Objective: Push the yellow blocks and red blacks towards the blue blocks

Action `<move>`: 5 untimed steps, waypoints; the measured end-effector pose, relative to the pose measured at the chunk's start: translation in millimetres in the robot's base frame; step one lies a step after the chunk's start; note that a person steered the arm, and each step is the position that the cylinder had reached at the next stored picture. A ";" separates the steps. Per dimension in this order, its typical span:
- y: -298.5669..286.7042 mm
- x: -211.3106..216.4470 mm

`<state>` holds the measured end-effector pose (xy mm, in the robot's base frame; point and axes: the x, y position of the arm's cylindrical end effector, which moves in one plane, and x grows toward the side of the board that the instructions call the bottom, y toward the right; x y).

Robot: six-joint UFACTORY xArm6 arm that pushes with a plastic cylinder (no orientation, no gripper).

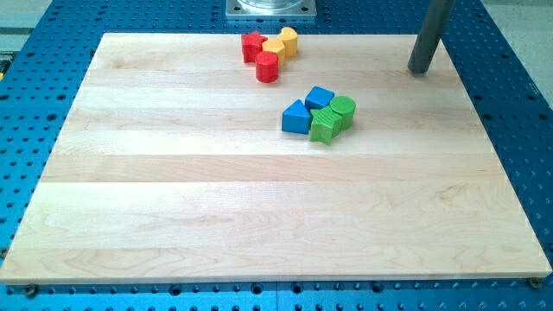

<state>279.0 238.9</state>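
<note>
Near the view's top centre, a red star-like block [251, 45], a red cylinder [267, 66], a yellow block [273, 47] and a yellow block [289, 40] sit bunched together on the wooden board [173, 190]. Below and right of them lie a blue triangular block [296, 117] and a blue cube [319, 98], touching each other. My tip [421, 70] stands at the view's upper right, well right of both groups and touching no block.
A green block [324, 125] and a green cylinder [343, 111] press against the right side of the blue blocks. A metal base plate [271, 9] sits at the view's top edge. Blue perforated table [518, 95] surrounds the board.
</note>
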 end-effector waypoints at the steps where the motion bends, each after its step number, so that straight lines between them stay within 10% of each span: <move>1: 2.8 1.5; 5: 8.4 6.1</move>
<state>285.1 247.3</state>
